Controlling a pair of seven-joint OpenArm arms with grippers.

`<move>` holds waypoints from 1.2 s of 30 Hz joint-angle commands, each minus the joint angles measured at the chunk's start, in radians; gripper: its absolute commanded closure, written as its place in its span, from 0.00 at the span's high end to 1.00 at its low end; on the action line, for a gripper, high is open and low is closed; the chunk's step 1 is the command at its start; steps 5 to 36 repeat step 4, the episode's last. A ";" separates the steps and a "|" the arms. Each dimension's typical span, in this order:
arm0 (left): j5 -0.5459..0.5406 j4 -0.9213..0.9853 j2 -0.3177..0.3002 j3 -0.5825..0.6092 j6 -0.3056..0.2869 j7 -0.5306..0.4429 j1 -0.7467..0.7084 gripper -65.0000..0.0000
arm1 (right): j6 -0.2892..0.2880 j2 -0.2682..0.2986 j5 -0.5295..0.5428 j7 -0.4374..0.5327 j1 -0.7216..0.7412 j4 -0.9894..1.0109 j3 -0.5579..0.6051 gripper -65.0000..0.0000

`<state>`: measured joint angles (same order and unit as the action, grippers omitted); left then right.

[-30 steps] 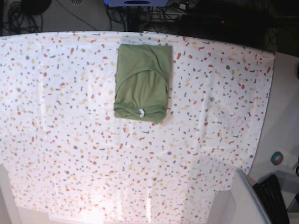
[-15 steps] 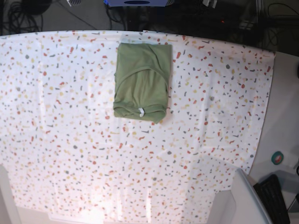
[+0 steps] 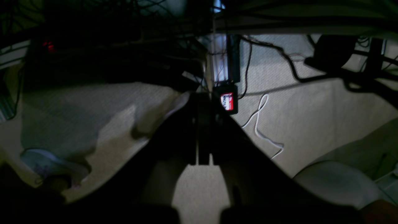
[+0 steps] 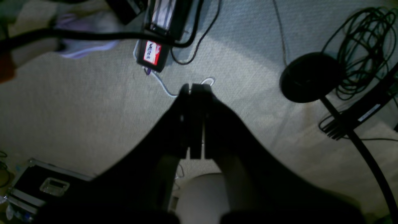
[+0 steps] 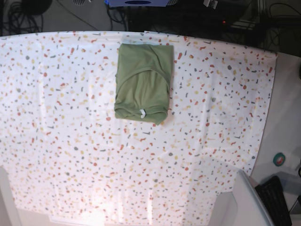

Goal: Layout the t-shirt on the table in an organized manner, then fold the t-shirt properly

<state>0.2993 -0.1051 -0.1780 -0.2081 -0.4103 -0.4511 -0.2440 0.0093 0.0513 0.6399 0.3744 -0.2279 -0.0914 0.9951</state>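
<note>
You had the t-shirt (image 5: 143,82) already folded into a compact rectangle, lying in the upper middle of the base view on the speckled tabletop (image 5: 70,155), close to its far edge. The white collar tag (image 5: 142,112) showed at the lower end of the bundle, and the edges looked fairly square, with only a soft curved crease across the top layer. By my reading, the folding step was done and you were at the close of the task, with the arms drawn off the work.

Neither arm appeared in the base view. In the left wrist view the left gripper (image 3: 203,130) had its fingers pressed together with nothing between them, pointing at grey carpet (image 3: 311,118) and a loose white cable (image 3: 262,127). In the right wrist view the right gripper (image 4: 196,121) was likewise pressed together and empty, above carpet, a black power brick with a red label (image 4: 152,54) and a coil of black cable (image 4: 360,53).

If anything was left, it was small: you could have judged whether the bundle's lower corners wanted squaring. That would have called for bringing one arm back over the tabletop, spreading its fingers, and nudging lightly so the layers did not slide apart.
</note>
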 commanded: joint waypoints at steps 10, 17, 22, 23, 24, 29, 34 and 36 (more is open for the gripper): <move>0.002 -0.002 -0.007 0.000 -0.003 -0.004 -0.008 0.00 | 0.001 -0.005 -0.001 0.010 -0.001 0.000 0.000 0.00; 0.002 -0.002 -0.007 0.000 -0.003 -0.004 -0.008 0.00 | 0.001 -0.005 -0.001 0.010 -0.001 0.000 0.000 0.00; 0.002 -0.002 -0.007 0.000 -0.003 -0.004 -0.008 0.00 | 0.001 -0.005 -0.001 0.010 -0.001 0.000 0.000 0.00; 0.002 -0.002 -0.007 0.000 -0.003 -0.004 -0.008 0.00 | 0.001 -0.005 -0.001 0.010 -0.001 0.000 0.000 0.00; 0.002 -0.002 -0.007 0.000 -0.003 -0.004 -0.008 0.00 | 0.001 -0.005 -0.001 0.010 -0.001 0.000 0.000 0.00; 0.002 -0.002 -0.007 0.000 -0.003 -0.004 -0.008 0.00 | 0.001 -0.005 -0.001 0.010 -0.001 0.000 0.000 0.00; 0.002 -0.002 -0.007 0.000 -0.003 -0.004 -0.008 0.00 | 0.001 -0.005 -0.001 0.010 -0.001 0.000 0.000 0.00; 0.002 -0.002 -0.007 0.000 -0.003 -0.004 -0.008 0.00 | 0.001 -0.005 -0.001 0.010 -0.001 0.000 0.000 0.00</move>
